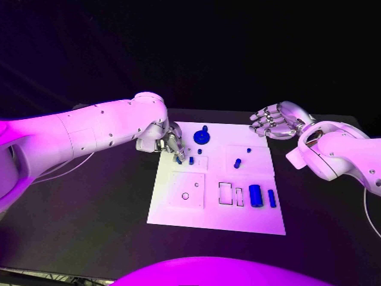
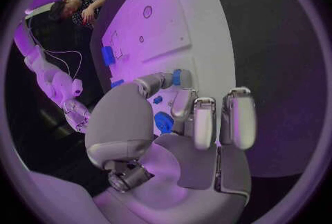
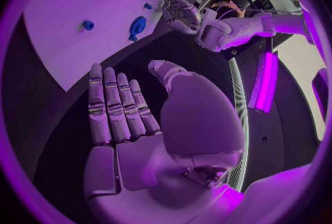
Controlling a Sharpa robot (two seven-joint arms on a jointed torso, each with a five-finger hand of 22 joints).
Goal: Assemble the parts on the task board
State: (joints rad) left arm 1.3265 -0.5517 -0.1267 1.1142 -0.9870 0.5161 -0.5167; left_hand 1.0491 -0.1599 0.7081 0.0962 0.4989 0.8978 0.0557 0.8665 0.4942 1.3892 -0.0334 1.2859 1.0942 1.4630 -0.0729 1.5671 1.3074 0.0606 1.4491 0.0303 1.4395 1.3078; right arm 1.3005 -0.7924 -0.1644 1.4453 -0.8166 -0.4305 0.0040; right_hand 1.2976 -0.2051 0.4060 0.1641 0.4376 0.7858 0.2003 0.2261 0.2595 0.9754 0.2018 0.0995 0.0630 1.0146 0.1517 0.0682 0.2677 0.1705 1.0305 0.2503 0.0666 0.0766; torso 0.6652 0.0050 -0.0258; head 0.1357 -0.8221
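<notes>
Left hand: your left hand [image 1: 163,142] sits over the task board's [image 1: 203,217] far left part. Its fingers [image 2: 181,103] are bent down toward the plate, and in the left wrist view a small blue peg [image 2: 176,77] sits pinched at the tips of thumb and finger. You can see the same peg from the right wrist view, at the tips of your left hand [image 3: 181,14].

Right hand: your right hand [image 1: 275,121] hangs off the board, past its far right corner, above the black table [image 1: 87,220]. In the right wrist view its fingers [image 3: 114,105] lie straight and side by side, the thumb set apart, and nothing is in them.

Blue gear: a round blue gear [image 1: 202,137] lies on the board just beside the left fingertips, on the side toward the right hand.

Small pegs: two short blue pegs [image 1: 190,160] stand just right of the left fingertips; another [image 1: 237,162] stands between the two hands, nearer mid-board.

Large cylinder: a blue cylinder [image 1: 256,195] and a slimmer blue bar [image 1: 272,198] lie side by side, well apart from both hands, on the near right of the board.

Slots: two rectangular slots [image 1: 225,193] lie just beside the cylinder, on the left hand's side.
</notes>
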